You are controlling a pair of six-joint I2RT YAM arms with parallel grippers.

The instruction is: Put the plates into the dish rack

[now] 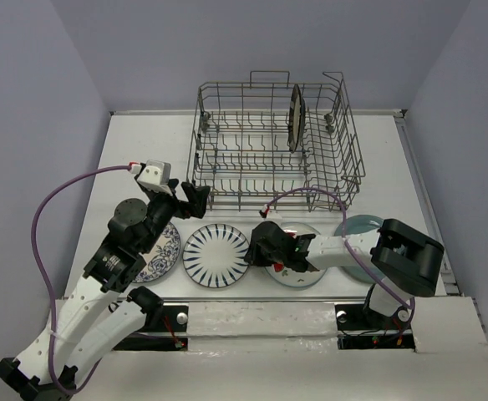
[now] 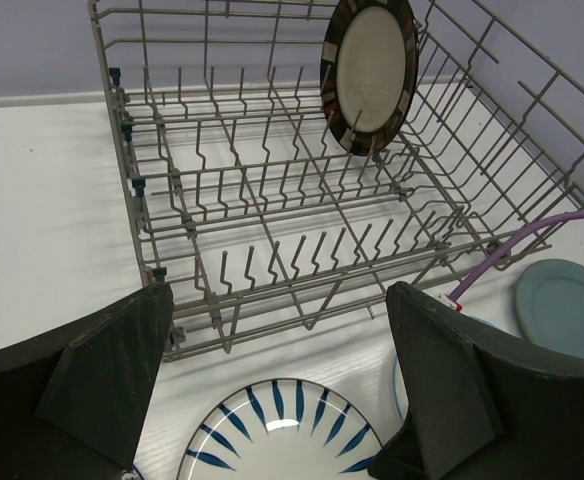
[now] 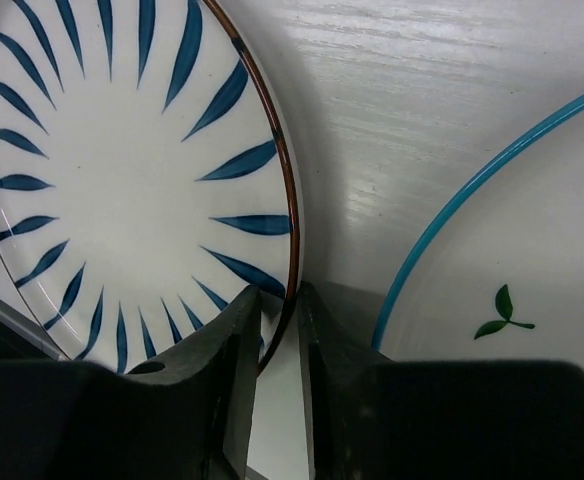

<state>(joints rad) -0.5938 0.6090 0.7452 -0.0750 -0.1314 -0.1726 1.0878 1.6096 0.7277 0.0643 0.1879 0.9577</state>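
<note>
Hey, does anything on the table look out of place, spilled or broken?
Nothing stands out. The dark plate stands upright in the dish rack; the blue floral plate, striped plate, fruit plate and teal plate lie flat on the table in front of it. No spill or breakage visible.

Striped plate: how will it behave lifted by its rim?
The striped plate looks like rigid glazed ceramic, probably heavyish. Its glossy rim could slip or pivot in a narrow pinch by the right gripper. Likely chips if dropped.

White table [image 1: 127,159] holds dish rack [image 1: 269,159], floral plate [image 1: 165,249], striped plate [image 1: 215,256], fruit plate [image 1: 301,276], teal plate [image 1: 359,225]
</note>
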